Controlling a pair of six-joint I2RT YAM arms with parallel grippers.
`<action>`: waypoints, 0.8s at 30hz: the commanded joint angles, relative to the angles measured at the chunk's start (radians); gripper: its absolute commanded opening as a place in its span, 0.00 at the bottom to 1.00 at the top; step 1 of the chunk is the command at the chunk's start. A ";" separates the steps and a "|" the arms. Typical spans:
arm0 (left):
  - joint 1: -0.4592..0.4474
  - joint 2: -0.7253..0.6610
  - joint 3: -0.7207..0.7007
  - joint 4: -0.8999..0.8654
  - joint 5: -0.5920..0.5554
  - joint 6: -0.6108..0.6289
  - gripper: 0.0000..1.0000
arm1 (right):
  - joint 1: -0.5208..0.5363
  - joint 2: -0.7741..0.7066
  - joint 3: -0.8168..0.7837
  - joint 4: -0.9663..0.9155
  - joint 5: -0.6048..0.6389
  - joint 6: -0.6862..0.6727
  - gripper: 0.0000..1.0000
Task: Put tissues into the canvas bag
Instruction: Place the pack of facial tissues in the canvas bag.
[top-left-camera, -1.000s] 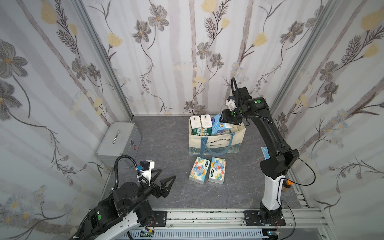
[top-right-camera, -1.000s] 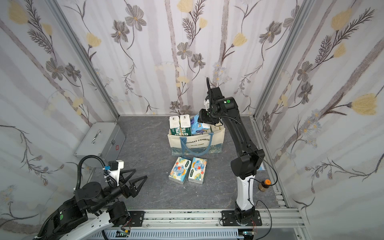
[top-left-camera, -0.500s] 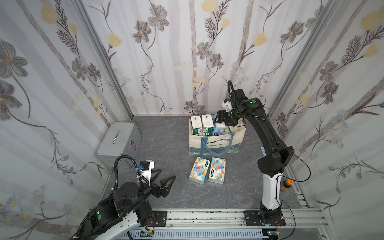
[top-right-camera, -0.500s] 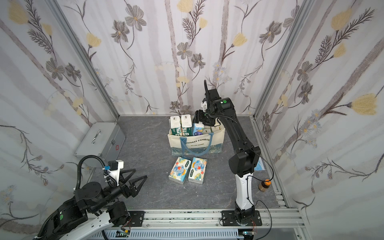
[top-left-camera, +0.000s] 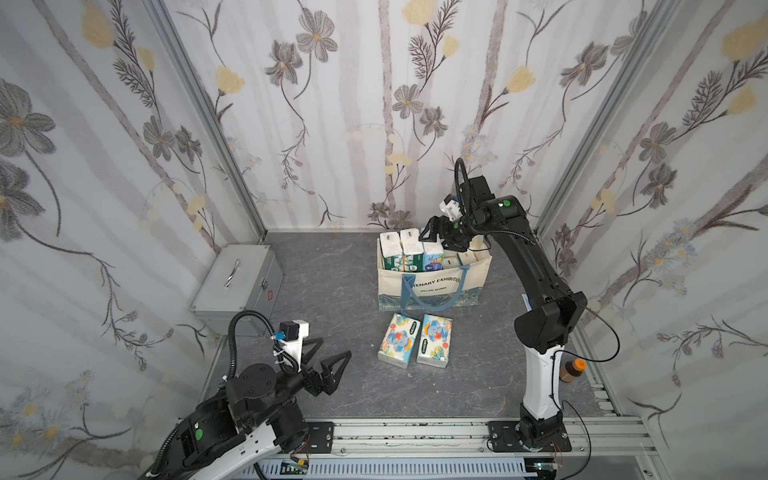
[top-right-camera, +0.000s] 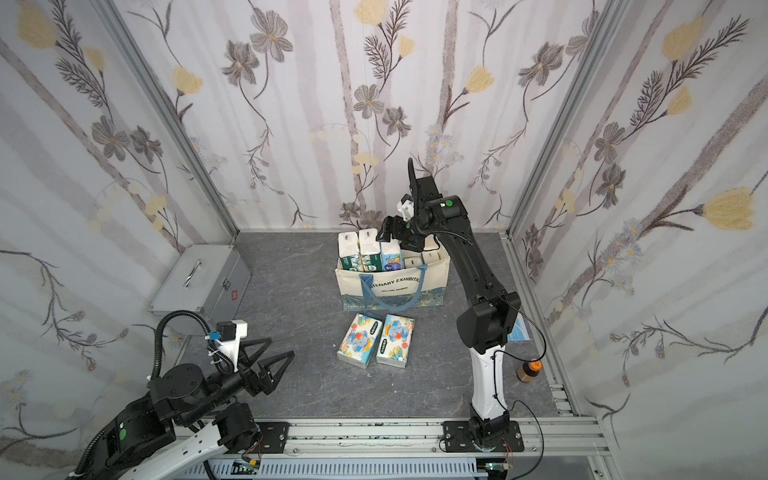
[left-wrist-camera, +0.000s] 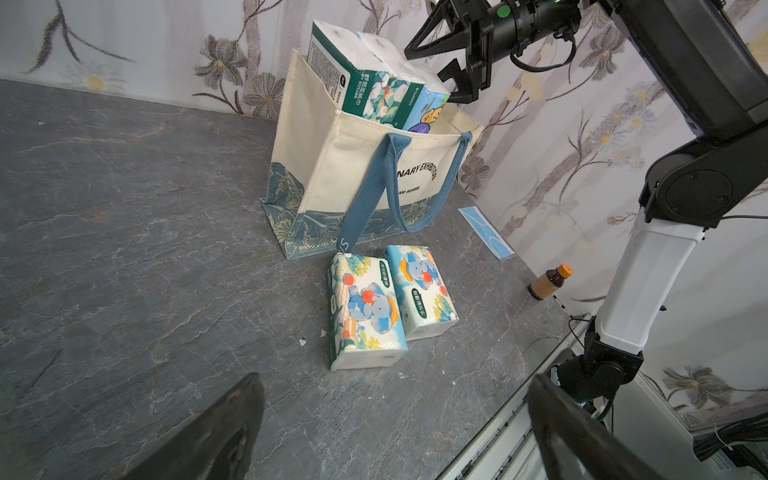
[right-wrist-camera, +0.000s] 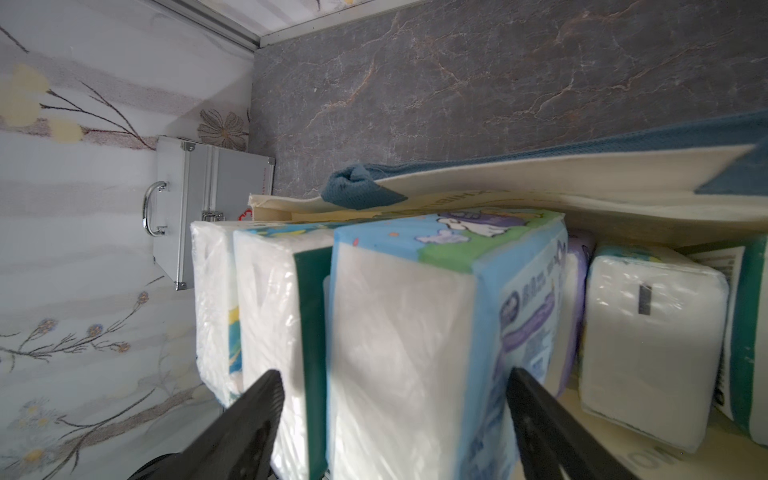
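My right gripper (top-left-camera: 438, 244) over the canvas bag (top-left-camera: 436, 291) far centre, jaws spread either side of the light blue pack (top-left-camera: 433, 254) inside, gripping nothing, left gripper (top-left-camera: 336, 346) wide open, empty, near left, elephant packs (top-left-camera: 397, 341) lying just near of the bag

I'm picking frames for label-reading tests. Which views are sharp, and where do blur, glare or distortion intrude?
Both top views: evenly lit, sharp, but corner posts splay outward. Left wrist: canvas bag lettering and the two loose tissue packs are crisp; left gripper's fingers blurred. Right wrist: the light blue pack looks soft, with sheen on its wrap; right gripper's fingers blurred.
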 joint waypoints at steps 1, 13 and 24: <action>0.001 -0.001 0.006 0.018 -0.006 -0.001 1.00 | 0.000 -0.019 0.006 0.050 -0.072 0.019 0.84; 0.000 0.006 0.005 0.018 -0.006 0.002 1.00 | -0.017 -0.027 0.005 0.018 -0.051 -0.028 0.86; 0.000 0.023 0.005 0.018 -0.008 0.001 1.00 | -0.034 -0.102 -0.050 0.006 -0.031 -0.043 0.85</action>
